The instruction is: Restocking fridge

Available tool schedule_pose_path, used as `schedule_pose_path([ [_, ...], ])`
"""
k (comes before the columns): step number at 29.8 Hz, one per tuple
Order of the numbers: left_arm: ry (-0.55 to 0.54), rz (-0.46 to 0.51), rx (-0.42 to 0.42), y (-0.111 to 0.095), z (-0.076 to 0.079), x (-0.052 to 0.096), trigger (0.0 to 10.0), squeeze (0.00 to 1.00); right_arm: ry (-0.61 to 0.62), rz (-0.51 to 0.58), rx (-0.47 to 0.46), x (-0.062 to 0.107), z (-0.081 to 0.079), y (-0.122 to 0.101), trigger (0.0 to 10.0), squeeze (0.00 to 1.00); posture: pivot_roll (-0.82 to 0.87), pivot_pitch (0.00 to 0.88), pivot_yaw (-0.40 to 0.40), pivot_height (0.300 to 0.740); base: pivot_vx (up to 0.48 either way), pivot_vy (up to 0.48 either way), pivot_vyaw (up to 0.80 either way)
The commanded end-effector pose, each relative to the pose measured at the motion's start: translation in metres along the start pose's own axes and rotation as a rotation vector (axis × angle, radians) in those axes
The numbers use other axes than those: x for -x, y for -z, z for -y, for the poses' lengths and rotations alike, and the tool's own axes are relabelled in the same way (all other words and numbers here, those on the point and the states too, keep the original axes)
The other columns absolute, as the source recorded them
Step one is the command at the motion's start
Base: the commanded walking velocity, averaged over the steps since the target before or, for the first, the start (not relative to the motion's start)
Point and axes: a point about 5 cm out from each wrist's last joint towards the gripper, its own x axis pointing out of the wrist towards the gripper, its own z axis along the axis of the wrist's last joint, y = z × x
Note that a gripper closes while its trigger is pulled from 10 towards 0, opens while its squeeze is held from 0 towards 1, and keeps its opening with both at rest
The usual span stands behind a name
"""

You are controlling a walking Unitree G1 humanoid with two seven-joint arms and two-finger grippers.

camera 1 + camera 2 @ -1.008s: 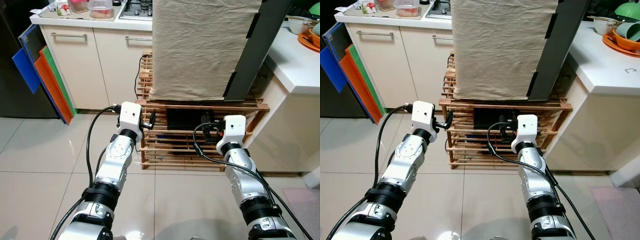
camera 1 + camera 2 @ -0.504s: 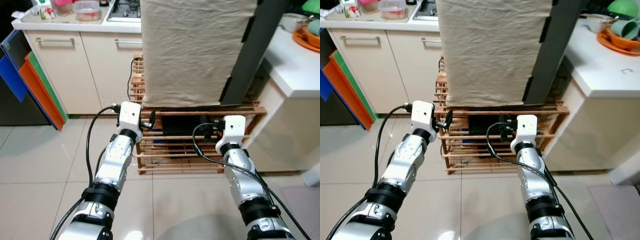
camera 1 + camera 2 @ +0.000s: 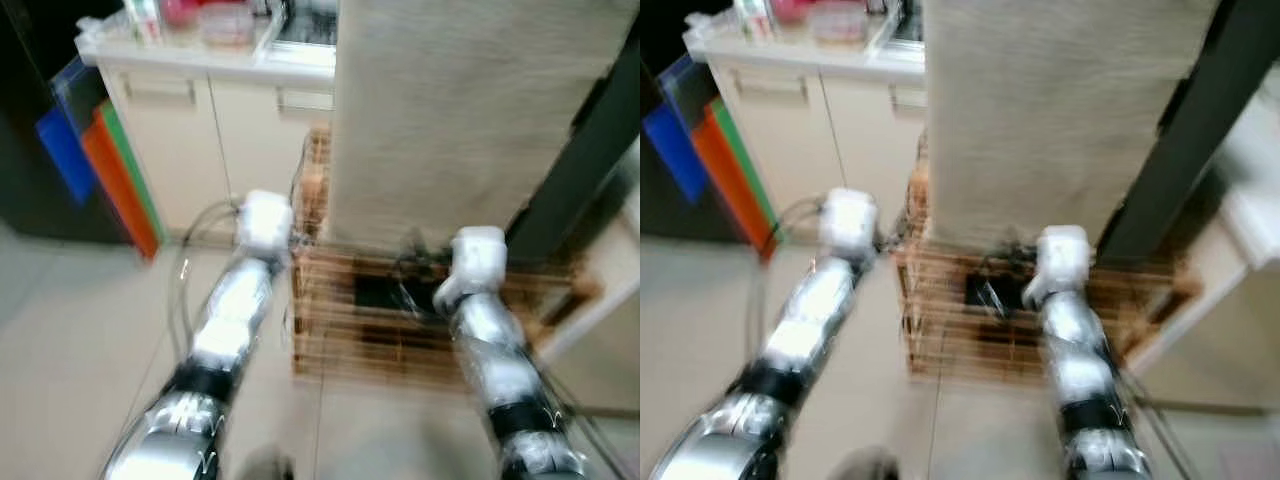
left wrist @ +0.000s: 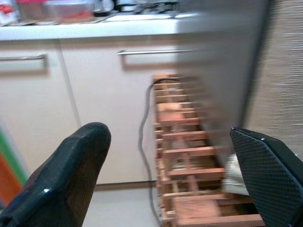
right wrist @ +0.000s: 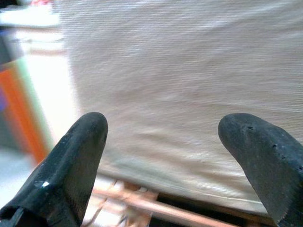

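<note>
Both pincers gape empty: left pincer (image 4: 165,156) faces wooden rack (image 3: 420,320) and cabinet (image 4: 94,99), right pincer (image 5: 163,156) faces cloth-covered fridge (image 3: 470,110) standing on rack, just ahead. Beyond, countertop (image 3: 200,55) carries blurred containers (image 3: 225,18).

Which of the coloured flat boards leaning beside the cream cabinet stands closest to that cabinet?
The green board: it leans right beside the cream cabinet, with the orange board next and the blue board farthest out.
</note>
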Motion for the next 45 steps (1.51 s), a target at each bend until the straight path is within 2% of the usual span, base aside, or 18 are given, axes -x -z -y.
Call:
schedule_pose_path([
  [1, 0.035, 0.03, 0.013, -0.011, 0.009, -0.003, 10.0, 0.0, -0.052, -0.074, -0.002, 0.018, 0.012, 0.011, 10.0, 0.0, -0.03, 0.006, -0.015, 0.74, 0.0, 0.0, 0.0],
  [2, 0.035, 0.03, 0.013, -0.011, 0.009, -0.003, 10.0, 0.0, -0.052, -0.074, -0.002, 0.018, 0.012, 0.011, 10.0, 0.0, -0.03, 0.006, -0.015, 0.74, 0.0, 0.0, 0.0],
  [4, 0.033, 0.054, -0.002, -0.021, 0.006, -0.007, 10.0, 0.0, -0.123, -0.134, 0.008, 0.03, 0.013, 0.02, 10.0, 0.0, -0.04, 0.014, -0.02, 0.74, 0.0, 0.0, 0.0],
  [8, 0.038, 0.104, -0.004, -0.056, -0.011, -0.023, 10.0, 0.0, -0.211, -0.224, 0.014, 0.047, 0.015, 0.028, 10.0, 0.0, -0.06, 0.024, -0.028, 0.74, 0.0, 0.0, 0.0],
  [10, 0.047, 0.111, -0.067, -0.072, -0.022, -0.033, 10.0, 0.0, -0.186, -0.216, 0.012, 0.049, 0.017, 0.027, 10.0, 0.0, -0.07, 0.025, -0.028, 0.74, 0.0, 0.0, 0.0],
  [12, 0.058, 0.104, -0.095, -0.084, -0.032, -0.04, 10.0, 0.0, -0.138, -0.207, 0.004, 0.05, 0.025, 0.027, 10.0, 0.0, -0.09, 0.041, -0.041, 0.74, 0.0, 0.0, 0.0],
  [17, 0.055, 0.081, -0.116, -0.105, -0.057, -0.053, 10.0, 0.0, -0.074, -0.212, -0.013, 0.046, 0.041, 0.028, 10.0, 0.0, -0.09, 0.032, -0.043, 0.74, 0.0, 0.0, 0.0],
  [18, 0.055, 0.081, -0.116, -0.105, -0.057, -0.053, 10.0, 0.0, -0.074, -0.212, -0.013, 0.046, 0.041, 0.028, 10.0, 0.0, -0.09, 0.032, -0.043, 0.74, 0.0, 0.0, 0.0],
  [20, 0.096, 0.095, -0.087, -0.121, -0.061, -0.056, 10.0, 0.0, -0.085, -0.218, -0.025, 0.042, 0.04, 0.029, 10.0, 0.0, -0.08, 0.028, -0.035, 0.74, 0.0, 0.0, 0.0],
  [29, 0.324, 0.112, -0.053, -0.144, -0.069, -0.052, 10.0, 0.0, -0.096, -0.219, -0.048, 0.036, 0.027, 0.035, 10.0, 0.0, -0.07, 0.025, -0.018, 0.74, 0.0, 0.0, 0.0],
  [31, 0.36, 0.124, -0.041, -0.147, -0.07, -0.049, 10.0, 0.0, -0.097, -0.22, -0.049, 0.035, 0.026, 0.035, 10.0, 0.0, -0.07, 0.025, -0.019, 0.74, 0.0, 0.0, 0.0],
  [32, 0.437, 0.142, -0.014, -0.152, -0.074, -0.043, 10.0, 0.0, -0.098, -0.22, -0.049, 0.034, 0.025, 0.035, 10.0, 0.0, -0.07, 0.026, -0.021, 0.74, 0.0, 0.0, 0.0],
  [33, 0.437, 0.142, -0.014, -0.152, -0.074, -0.043, 10.0, 0.0, -0.098, -0.22, -0.049, 0.034, 0.025, 0.035, 10.0, 0.0, -0.07, 0.026, -0.021, 0.74, 0.0, 0.0, 0.0],
  [36, 0.529, 0.182, 0.021, -0.161, -0.08, -0.035, 10.0, 0.0, -0.104, -0.218, -0.049, 0.032, 0.023, 0.034, 10.0, 0.0, -0.06, 0.025, -0.024, 0.74, 0.0, 0.0, 0.0],
  [41, 0.569, 0.214, 0.006, -0.168, -0.078, -0.035, 10.0, 0.0, -0.115, -0.205, -0.044, 0.028, 0.02, 0.03, 10.0, 0.0, -0.06, 0.023, -0.021, 0.74, 0.0, 0.0, 0.0],
  [45, 0.539, 0.191, -0.015, -0.16, -0.077, -0.041, 10.0, 0.0, -0.124, -0.184, -0.052, 0.025, 0.015, 0.025, 10.0, 0.0, -0.06, 0.022, -0.018, 0.74, 0.0, 0.0, 0.0],
])
